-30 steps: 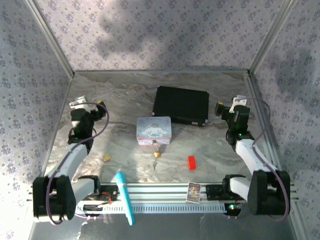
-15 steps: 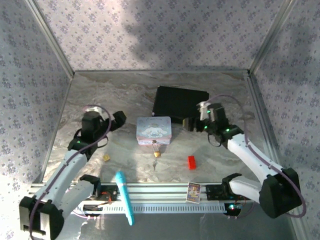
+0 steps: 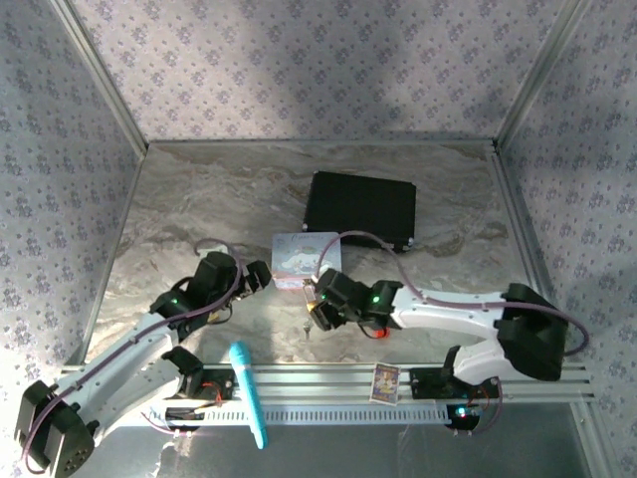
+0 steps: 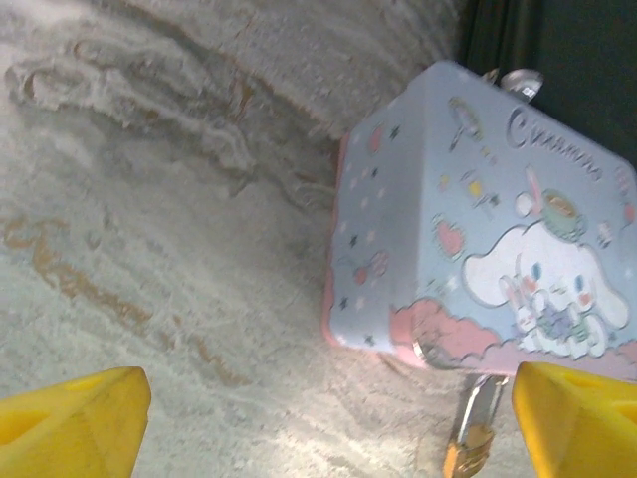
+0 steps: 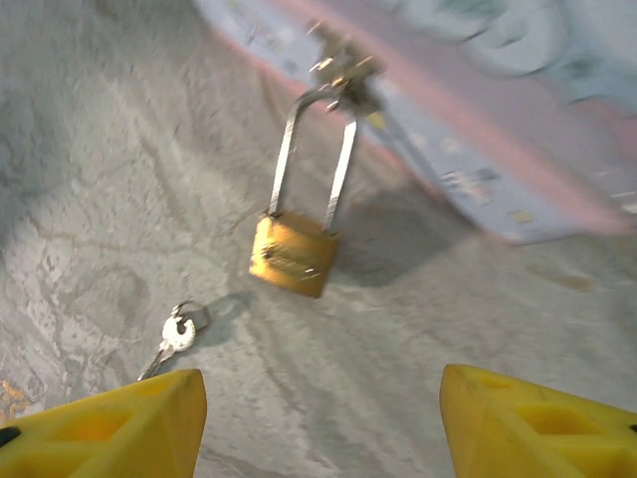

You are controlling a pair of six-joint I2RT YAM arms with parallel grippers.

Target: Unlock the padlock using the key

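Note:
The small brass padlock (image 5: 292,257) lies on the marble table, its thin silvery shackle hooked through the clasp of the pastel cartoon tin (image 4: 488,229). A small silver key (image 5: 177,334) on a ring lies just left of the padlock in the right wrist view. My right gripper (image 5: 318,428) hovers over the padlock, open, with nothing between its yellow fingers (image 5: 100,423). My left gripper (image 4: 323,423) is open beside the tin's left front corner; the padlock (image 4: 470,453) shows near its right finger. In the top view the right gripper (image 3: 317,299) and left gripper (image 3: 261,277) flank the tin's (image 3: 299,251) front edge.
A black case (image 3: 360,209) lies behind the tin. A red block (image 3: 381,334) peeks out beside the right arm. A turquoise pen (image 3: 249,393) and a small card (image 3: 385,380) rest on the rail at the near edge.
Both arms have swung in from the table's sides toward the middle. The right gripper now hangs over the padlock, and the left one has come up to the tin.

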